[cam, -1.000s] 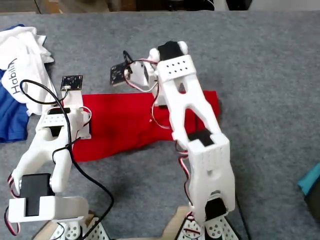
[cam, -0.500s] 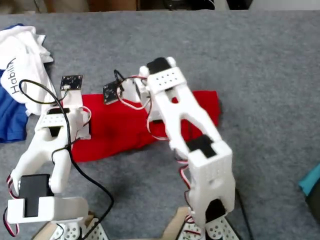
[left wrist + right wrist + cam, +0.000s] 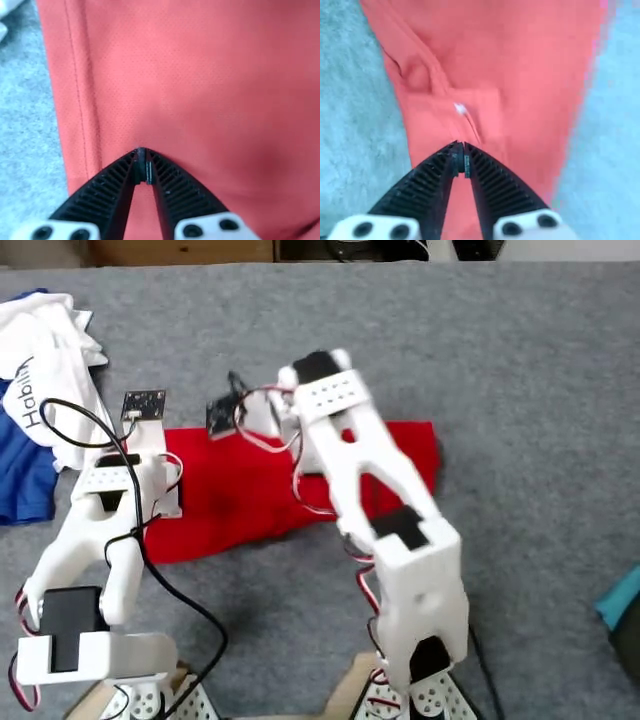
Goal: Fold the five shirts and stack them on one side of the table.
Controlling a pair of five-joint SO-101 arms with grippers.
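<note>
Left claw [image 3: 141, 167] closed, tips meeting, right claw [image 3: 460, 161] likewise closed, tips meeting

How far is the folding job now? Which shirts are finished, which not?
Done: nothing is stacked yet. In hand: the red shirt lies partly folded mid-table, with the left gripper and right gripper shut over it. Left: the white shirt and blue shirt lie heaped, unfolded, at the table's left edge.
</note>
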